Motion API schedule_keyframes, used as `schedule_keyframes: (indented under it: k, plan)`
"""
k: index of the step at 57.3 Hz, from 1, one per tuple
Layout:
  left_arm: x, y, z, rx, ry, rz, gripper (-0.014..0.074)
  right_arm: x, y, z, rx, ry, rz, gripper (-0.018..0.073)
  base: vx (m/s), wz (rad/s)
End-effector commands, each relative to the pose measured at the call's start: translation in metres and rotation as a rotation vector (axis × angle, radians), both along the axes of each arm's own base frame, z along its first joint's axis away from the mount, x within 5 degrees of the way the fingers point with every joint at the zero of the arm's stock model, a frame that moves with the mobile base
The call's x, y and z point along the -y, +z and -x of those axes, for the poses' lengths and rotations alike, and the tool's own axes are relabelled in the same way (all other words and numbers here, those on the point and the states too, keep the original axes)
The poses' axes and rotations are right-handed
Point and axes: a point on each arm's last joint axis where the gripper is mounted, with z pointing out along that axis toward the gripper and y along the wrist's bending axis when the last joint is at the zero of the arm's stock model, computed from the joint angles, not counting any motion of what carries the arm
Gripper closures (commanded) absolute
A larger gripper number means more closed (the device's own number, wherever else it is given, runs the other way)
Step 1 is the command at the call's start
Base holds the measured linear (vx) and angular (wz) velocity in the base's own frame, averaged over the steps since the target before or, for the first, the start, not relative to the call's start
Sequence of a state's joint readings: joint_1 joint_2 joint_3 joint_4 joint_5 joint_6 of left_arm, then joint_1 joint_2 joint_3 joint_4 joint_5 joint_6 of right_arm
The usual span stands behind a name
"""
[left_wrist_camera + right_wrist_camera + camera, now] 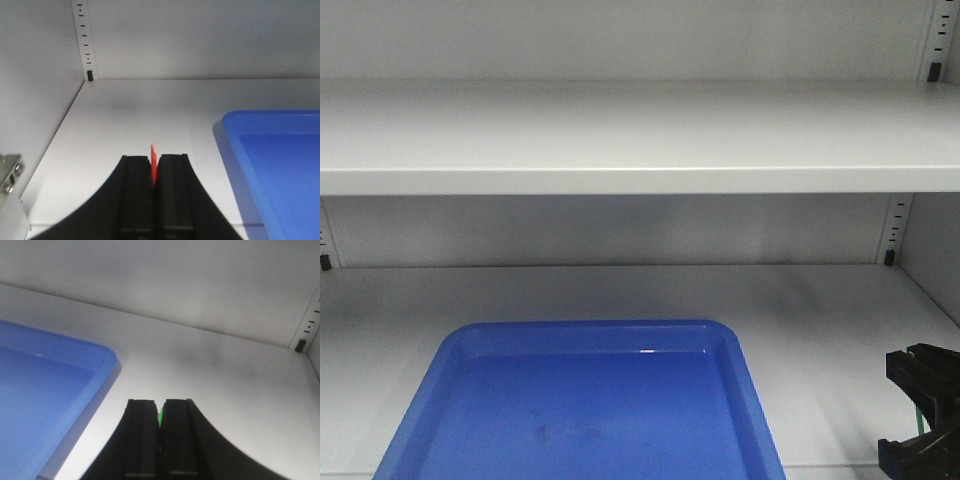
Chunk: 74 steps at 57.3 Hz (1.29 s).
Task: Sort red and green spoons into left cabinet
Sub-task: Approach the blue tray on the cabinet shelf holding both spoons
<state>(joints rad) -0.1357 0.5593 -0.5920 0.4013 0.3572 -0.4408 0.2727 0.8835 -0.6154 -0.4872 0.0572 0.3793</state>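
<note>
Black fingers of the left gripper (154,162) fill the bottom of the left wrist view. They are clamped tight on the red spoon (153,151). Only a thin red sliver shows between the fingers, with its end poking just above their tips. The right gripper (160,405) is likewise pinched closed on the green spoon (160,417), which is visible only as a narrow green strip in the seam between the fingers. In the front view this gripper sits at the lower right edge.

Both grippers are inside the cabinet (620,230), over its lower shelf (820,320). Whether either one touches the shelf surface cannot be told.

Between them lies the blue tray (600,335), flat on the shelf with its rounded corners toward the back. The left gripper is just beside the tray's left rim, over bare grey shelf, and the right gripper is over bare shelf on the tray's right side. Neither spoon is above the tray.

At the near left, a metal hinge (10,172) sits on the cabinet's side wall. Farther back, a slotted upright (82,35) runs up the rear corner, with a small black clip (90,76) at shelf level. Above the back wall, the upper shelf (620,140) spans the full width.
</note>
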Motion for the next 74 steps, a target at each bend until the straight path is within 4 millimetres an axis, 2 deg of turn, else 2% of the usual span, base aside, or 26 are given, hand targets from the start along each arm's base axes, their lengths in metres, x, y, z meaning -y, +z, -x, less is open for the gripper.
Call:
schedule_keyframes:
  k: [1, 74]
  plan:
    - [0.0028, 0.0158, 0.0003, 0.096, -0.030, 0.014, 0.0531, -0.0024, 0.0172, 0.0004, 0.093, 0.029, -0.025, 0.0565, 0.18, 0.00]
    - [0.0044, 0.0194, 0.0000, 0.135, -0.047, 0.019, 0.0531, -0.0026, 0.0175, 0.0005, 0.097, 0.031, -0.027, 0.0565, 0.04, 0.00]
